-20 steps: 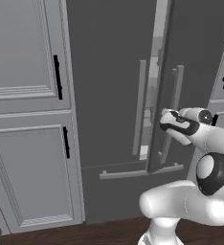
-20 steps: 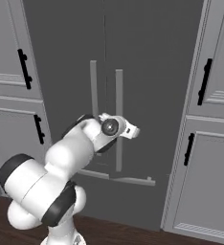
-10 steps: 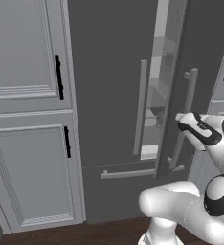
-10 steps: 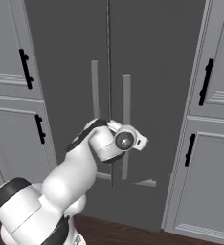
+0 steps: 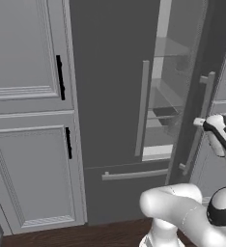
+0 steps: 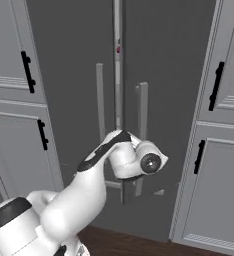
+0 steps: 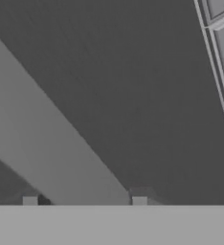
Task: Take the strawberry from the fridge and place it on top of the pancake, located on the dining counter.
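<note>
Strawberry: a tiny red spot is seen high in the gap between the two fridge doors in the right base view; it is probably the berry, on an upper shelf, but it is too small to be sure. It is not yet taken.
Fridge: the right door is swung partly out, so that glass shelves and the light grey inside are seen through the opening in the left base view. The left door is closed.
Handle: the pale bar of the right door stands just beside the hand in the left base view; in the hand view a pale bar runs slantwise to the fingertips.
Gripper: the two tips are seen spread apart at both sides of the pale bar, so it is judged that the handle is held between them; real contact cannot be confirmed.
Done: the door is judged to be partly open.
Left: the door is to be opened wider, the handle released, the strawberry picked from the shelf, carried to the dining counter and set on the pancake.
Cabinets: pale panelled doors with black handles are seen at both sides of the fridge.
</note>
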Robot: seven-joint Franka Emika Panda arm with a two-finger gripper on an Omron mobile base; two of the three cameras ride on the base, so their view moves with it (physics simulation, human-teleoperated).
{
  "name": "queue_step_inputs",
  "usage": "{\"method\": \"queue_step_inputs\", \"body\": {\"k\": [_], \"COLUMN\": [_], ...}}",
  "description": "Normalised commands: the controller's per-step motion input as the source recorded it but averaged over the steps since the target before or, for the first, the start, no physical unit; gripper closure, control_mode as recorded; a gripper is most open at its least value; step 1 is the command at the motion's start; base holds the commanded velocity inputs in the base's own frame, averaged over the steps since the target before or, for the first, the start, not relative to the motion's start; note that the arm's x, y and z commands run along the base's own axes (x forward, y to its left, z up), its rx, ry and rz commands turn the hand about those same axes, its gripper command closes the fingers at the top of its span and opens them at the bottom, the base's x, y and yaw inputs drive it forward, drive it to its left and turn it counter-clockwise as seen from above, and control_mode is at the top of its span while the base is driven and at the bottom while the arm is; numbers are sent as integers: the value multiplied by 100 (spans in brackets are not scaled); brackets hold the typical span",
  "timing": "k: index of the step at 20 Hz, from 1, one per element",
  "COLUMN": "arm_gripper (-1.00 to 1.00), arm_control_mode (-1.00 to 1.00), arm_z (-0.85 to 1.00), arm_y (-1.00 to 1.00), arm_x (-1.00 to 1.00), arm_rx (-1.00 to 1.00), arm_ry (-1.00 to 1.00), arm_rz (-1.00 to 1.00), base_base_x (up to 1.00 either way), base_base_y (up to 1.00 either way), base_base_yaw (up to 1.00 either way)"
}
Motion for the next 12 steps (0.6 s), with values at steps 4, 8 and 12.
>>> {"method": "queue_step_inputs", "body": {"k": [4,8,12], "arm_gripper": [100,100,100], "arm_control_mode": [-100,-100,-100], "arm_z": [-8,-10,-18], "arm_y": [-100,-100,-100], "arm_x": [-38,-33,-15], "arm_rx": [18,18,21], "arm_ry": [-2,-4,-4], "arm_rz": [0,0,0], "base_base_x": [0,0,0], "base_base_y": [0,0,0], "base_base_yaw": [0,0,0]}}
